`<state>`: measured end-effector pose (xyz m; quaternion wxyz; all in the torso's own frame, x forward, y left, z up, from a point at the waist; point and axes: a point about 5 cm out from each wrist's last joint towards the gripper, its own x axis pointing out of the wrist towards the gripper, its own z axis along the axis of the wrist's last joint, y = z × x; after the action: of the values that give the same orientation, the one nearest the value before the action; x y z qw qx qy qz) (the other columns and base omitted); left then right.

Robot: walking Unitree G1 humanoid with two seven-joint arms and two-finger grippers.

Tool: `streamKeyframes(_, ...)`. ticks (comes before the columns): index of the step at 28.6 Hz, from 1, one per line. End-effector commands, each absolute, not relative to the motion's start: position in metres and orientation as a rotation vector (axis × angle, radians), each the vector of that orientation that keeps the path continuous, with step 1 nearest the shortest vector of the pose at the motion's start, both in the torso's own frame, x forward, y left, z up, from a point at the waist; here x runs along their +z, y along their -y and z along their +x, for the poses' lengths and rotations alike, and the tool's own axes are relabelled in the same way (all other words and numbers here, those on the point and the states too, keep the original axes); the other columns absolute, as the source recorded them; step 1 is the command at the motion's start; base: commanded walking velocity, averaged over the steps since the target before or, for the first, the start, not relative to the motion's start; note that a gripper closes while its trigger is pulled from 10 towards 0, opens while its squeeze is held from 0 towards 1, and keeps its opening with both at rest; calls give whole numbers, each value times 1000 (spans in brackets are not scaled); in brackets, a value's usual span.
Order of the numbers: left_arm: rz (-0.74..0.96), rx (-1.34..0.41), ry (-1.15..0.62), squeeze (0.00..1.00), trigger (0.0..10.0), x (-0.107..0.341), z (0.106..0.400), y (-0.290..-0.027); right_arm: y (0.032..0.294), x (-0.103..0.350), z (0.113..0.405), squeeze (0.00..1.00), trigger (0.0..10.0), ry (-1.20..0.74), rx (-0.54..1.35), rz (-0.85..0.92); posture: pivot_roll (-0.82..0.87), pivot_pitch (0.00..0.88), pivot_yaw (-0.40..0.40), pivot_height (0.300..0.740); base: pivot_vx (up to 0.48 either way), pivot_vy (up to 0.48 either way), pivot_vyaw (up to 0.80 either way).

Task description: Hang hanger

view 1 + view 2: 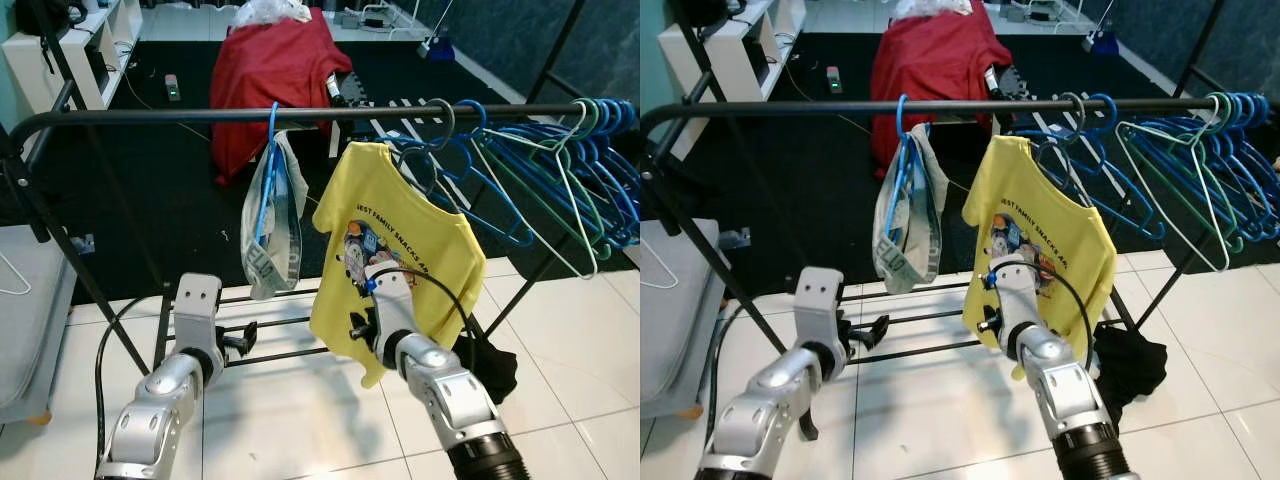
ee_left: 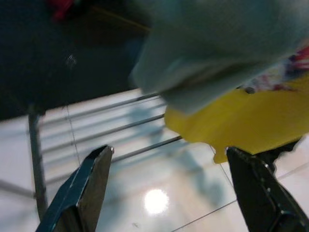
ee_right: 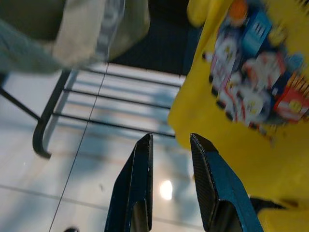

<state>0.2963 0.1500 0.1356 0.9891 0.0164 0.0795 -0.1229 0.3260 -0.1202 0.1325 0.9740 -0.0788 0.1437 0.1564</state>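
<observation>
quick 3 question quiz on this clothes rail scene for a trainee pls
1. True or false: the yellow t-shirt hangs from the black rail.
2. Which hangs nearer the robot's left on the rail: A the yellow t-shirt, B the grey garment on a blue hanger, C the bunch of empty hangers?
3. What does each gripper hold?

Key
1. True.
2. B.
3. Nothing. The left gripper is open wide; the right gripper has a narrow gap between its fingers, empty, close to the t-shirt's hem.
</observation>
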Motion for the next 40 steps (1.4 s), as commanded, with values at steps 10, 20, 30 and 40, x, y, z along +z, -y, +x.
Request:
streamKeyframes(10, 29, -277, -91, 0, 10000, 147, 289, -143, 125, 158, 324, 0, 10000, -70, 318, -32, -50, 187, -63, 740, 0, 0, 0)
streamKeyframes(20, -27, -420, -24, 0, 10000, 166, 282, -129, 119, 163, 323, 0, 10000, -55, 364, -30, -59, 205, -69, 740, 0, 0, 0)
streamKeyframes(30, -17, -286, -48, 0, 10000, 164, 289, -136, 116, 165, 324, 0, 10000, -36, 365, -34, -54, 216, -81, 740, 0, 0, 0)
streamKeyframes(40, -35, -253, -65, 0, 10000, 165, 289, -138, 111, 164, 324, 0, 10000, -39, 378, -37, -50, 225, -87, 740, 0, 0, 0)
